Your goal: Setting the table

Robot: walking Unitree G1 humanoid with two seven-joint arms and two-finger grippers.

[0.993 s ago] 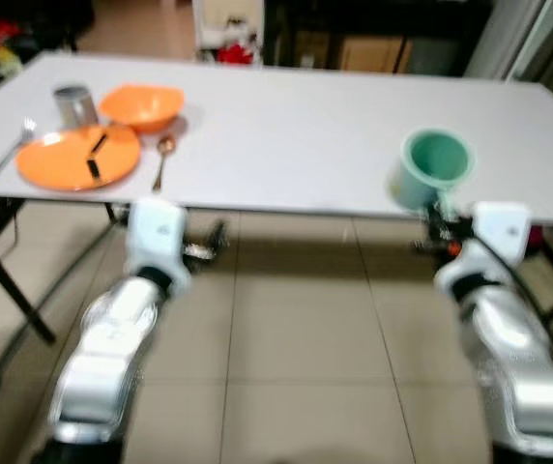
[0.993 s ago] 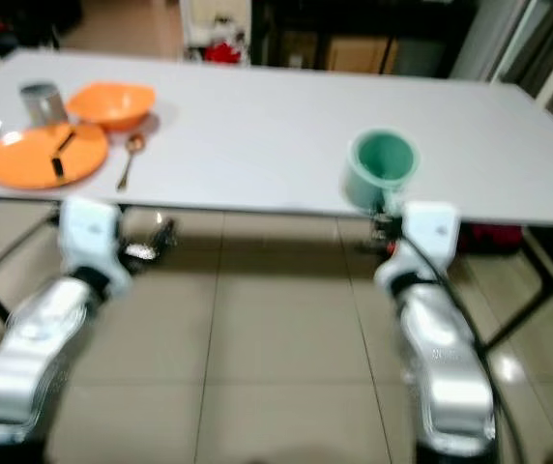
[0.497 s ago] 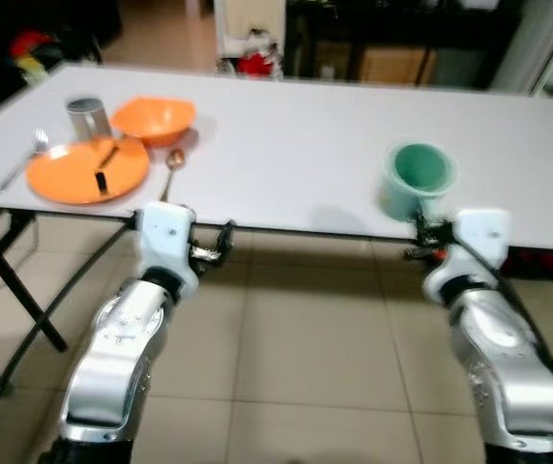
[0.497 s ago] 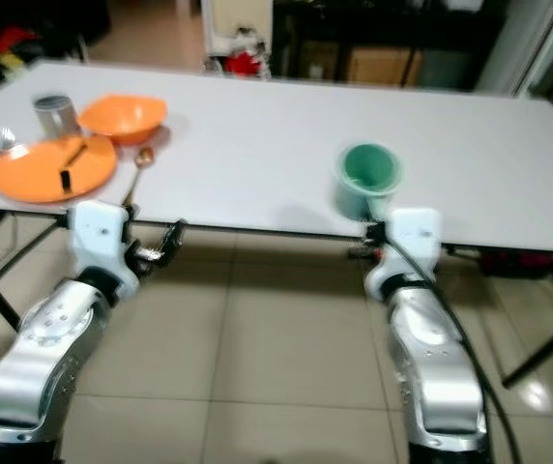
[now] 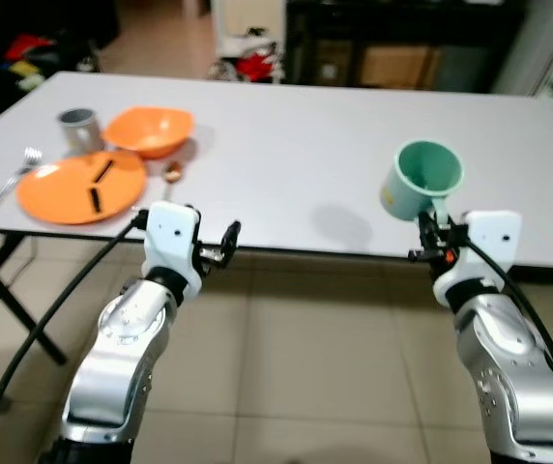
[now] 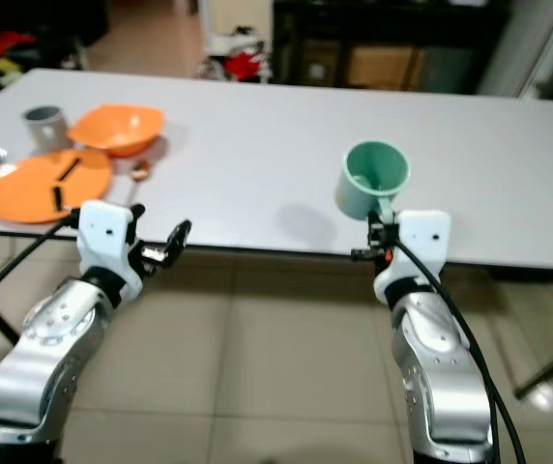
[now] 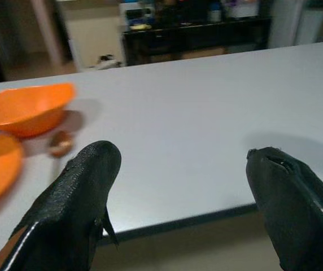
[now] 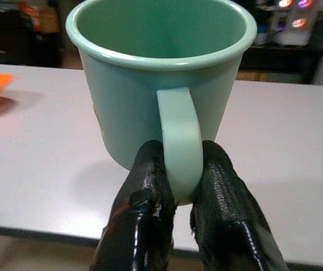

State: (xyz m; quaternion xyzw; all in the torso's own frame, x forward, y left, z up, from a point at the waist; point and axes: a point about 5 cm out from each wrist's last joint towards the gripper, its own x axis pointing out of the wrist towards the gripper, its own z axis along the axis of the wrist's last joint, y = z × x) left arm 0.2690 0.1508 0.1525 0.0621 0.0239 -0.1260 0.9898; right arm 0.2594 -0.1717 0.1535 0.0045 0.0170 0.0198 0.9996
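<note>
Green mug point(image 8: 160, 90) is off the table point(image 5: 286, 155), held by its handle, hanging above the near edge, well to the right of the orange place setting. My right gripper point(image 8: 175, 186) has its jaws closed tight on the handle, one finger each side; mug upright, mouth tipped slightly toward me.

Place setting sits at the table's far left: orange plate point(image 5: 81, 185), orange bowl point(image 5: 148, 130) just behind it, metal cup point(image 5: 77, 127) beside the bowl, fork point(image 5: 8, 178) left of the plate, spoon point(image 5: 172, 173) right of it.

Left gripper point(image 7: 178, 197) idles at the table edge near the plate, jaws wide apart, holding nothing.

My call: carry the mug level toward the setting, clear of the bowl rim, then set the base flat before letting go.
</note>
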